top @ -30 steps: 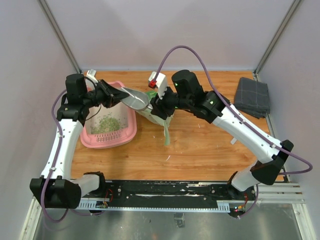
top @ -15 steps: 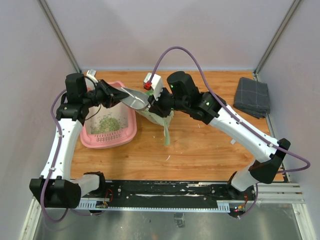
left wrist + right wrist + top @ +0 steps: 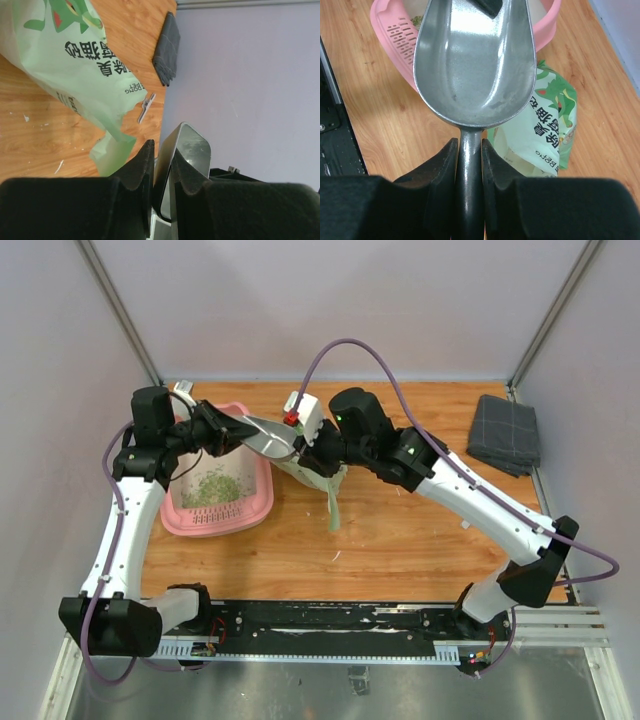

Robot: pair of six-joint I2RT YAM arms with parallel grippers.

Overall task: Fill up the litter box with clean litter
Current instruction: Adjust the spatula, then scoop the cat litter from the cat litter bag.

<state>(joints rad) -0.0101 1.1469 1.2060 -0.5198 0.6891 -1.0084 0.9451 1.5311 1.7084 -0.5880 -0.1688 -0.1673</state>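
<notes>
The pink litter box [image 3: 258, 502] lies at the left of the table with a thin layer of green clean litter [image 3: 211, 488] inside it. A grey metal scoop [image 3: 268, 435] hangs above the box's right rim, its bowl [image 3: 475, 65] empty. My left gripper [image 3: 232, 430] is shut on the edge of the bowl [image 3: 186, 150]. From the other side my right gripper [image 3: 469, 145] is shut on the scoop's handle [image 3: 469, 180]. In the right wrist view, the litter box [image 3: 390, 35] and some granules [image 3: 418, 20] show behind the bowl.
A light green printed bag [image 3: 318, 478] lies under the right wrist, a torn strip trailing toward the near edge. A folded grey cloth [image 3: 505, 433] sits at the back right. A small metal clip [image 3: 146, 106] and scattered specks lie on the wooden table [image 3: 400, 540].
My right arm has shifted left to the scoop and its jaws have closed on the handle. The left arm has kept still, holding the bowl.
</notes>
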